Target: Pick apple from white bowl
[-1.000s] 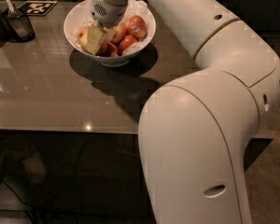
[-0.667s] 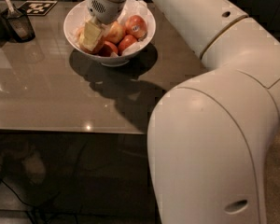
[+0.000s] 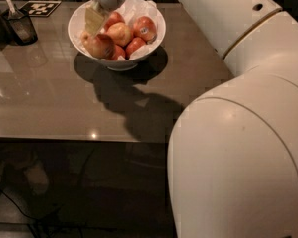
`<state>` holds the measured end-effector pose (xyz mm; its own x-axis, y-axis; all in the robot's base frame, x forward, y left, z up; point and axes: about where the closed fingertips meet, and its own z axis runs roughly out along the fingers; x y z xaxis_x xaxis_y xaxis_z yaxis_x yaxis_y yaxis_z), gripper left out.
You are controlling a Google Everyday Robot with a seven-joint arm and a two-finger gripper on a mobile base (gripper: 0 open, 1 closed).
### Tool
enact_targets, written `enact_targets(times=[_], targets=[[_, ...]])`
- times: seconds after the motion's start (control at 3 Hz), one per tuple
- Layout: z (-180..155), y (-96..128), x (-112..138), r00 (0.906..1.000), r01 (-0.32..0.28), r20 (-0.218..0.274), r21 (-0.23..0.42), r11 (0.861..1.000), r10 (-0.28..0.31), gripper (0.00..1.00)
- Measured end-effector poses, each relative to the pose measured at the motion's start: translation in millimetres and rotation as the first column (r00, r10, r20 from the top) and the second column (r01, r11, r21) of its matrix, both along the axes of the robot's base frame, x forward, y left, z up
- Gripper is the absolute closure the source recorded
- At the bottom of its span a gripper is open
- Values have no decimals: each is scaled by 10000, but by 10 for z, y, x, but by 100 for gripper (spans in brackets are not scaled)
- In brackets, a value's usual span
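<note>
The white bowl [image 3: 154,38] stands at the back of the dark table, lined with crumpled white paper and holding several red-yellow apples. One apple [image 3: 100,45] lies at the bowl's left side, another [image 3: 145,28] at the right. My gripper [image 3: 96,25] reaches down from the top edge over the left part of the bowl, its tip just above the left apple. I cannot tell whether it touches that apple.
A small dark cup with a utensil [image 3: 19,25] stands at the back left, next to a black-and-white marker tag [image 3: 39,8]. My white arm [image 3: 238,133] fills the right side. The table's front edge [image 3: 79,139] runs across the middle.
The gripper has risen a little out of the bowl, uncovering the apple at the left side. The arm's large segments have shifted in view.
</note>
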<state>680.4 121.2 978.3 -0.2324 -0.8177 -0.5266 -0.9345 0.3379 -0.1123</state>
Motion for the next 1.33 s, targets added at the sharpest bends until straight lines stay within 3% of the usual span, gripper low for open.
enact_targets(times=[0.67,1.33], targets=[[314,-48,223,9958,269,882,-65,9996,-262,100],[343,-49,231,9953,284,931,-16,9996,-281,57]])
